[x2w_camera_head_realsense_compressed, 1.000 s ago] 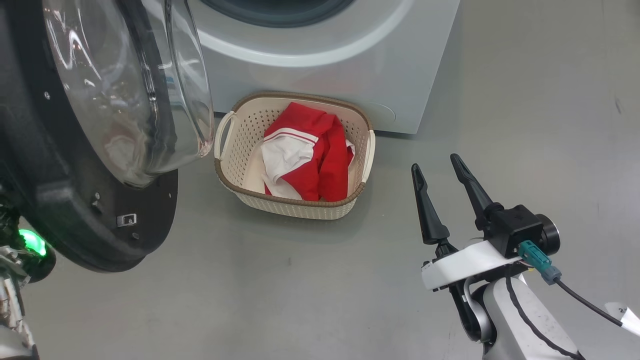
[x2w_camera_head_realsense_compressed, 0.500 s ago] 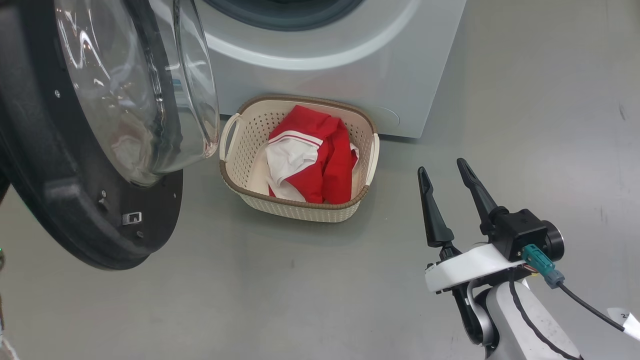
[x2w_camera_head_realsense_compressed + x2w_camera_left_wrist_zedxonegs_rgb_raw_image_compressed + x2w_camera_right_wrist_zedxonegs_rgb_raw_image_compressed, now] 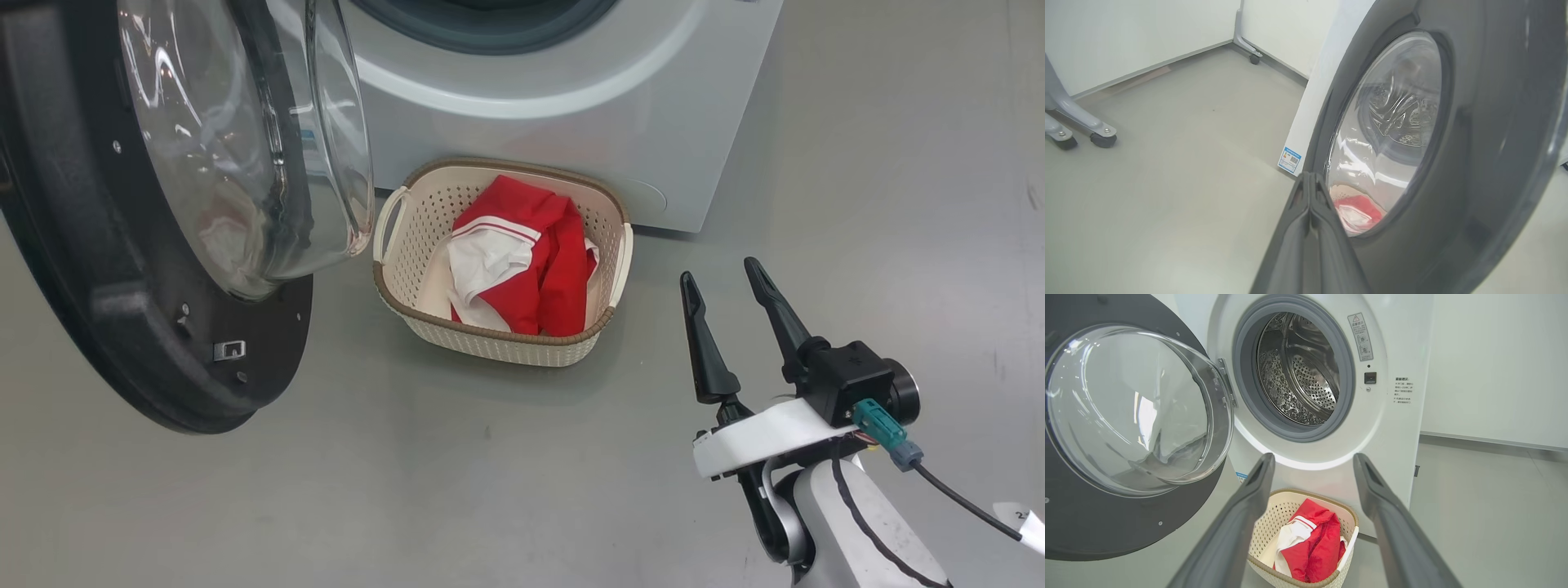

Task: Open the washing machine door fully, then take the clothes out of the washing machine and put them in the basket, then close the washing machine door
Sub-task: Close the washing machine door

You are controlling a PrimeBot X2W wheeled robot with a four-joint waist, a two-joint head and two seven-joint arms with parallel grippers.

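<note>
Where the washing machine door (image 3: 188,204) hangs: we see it at the left of the head view, swung well away from the opening, its clear bowl bulging toward the frame's middle and its black rim reaching down near the floor (image 3: 490,474). It also takes the left of the right wrist view (image 3: 1126,416).
Left gripper (image 3: 1309,179): in the left wrist view we find its two fingers pressed flat together with nothing between them. They rise at bottom centre, tips just beside the door's outer face (image 3: 1474,143); whether they touch it we cannot tell.
Washing machine (image 3: 571,122): it runs across the top centre of the head view. In the right wrist view (image 3: 1392,428) we look into its perforated steel drum (image 3: 1298,375), ringed by the grey seal (image 3: 1245,396).
Basket (image 3: 498,335): it sits on the floor at centre frame, just in front of the washing machine's lower panel and just right of the door's bowl.
Clothes (image 3: 531,269): we see them bundled inside the basket, red folds over a white panel with striped trim. The right wrist view shows them there too (image 3: 1314,547), low at centre.
Right gripper (image 3: 720,271): it is at the lower right of the head view, fingers spread apart and empty, pointing up the frame, well apart from the basket. In its own view (image 3: 1313,457) we see the basket (image 3: 1274,506) between the two fingers.
</note>
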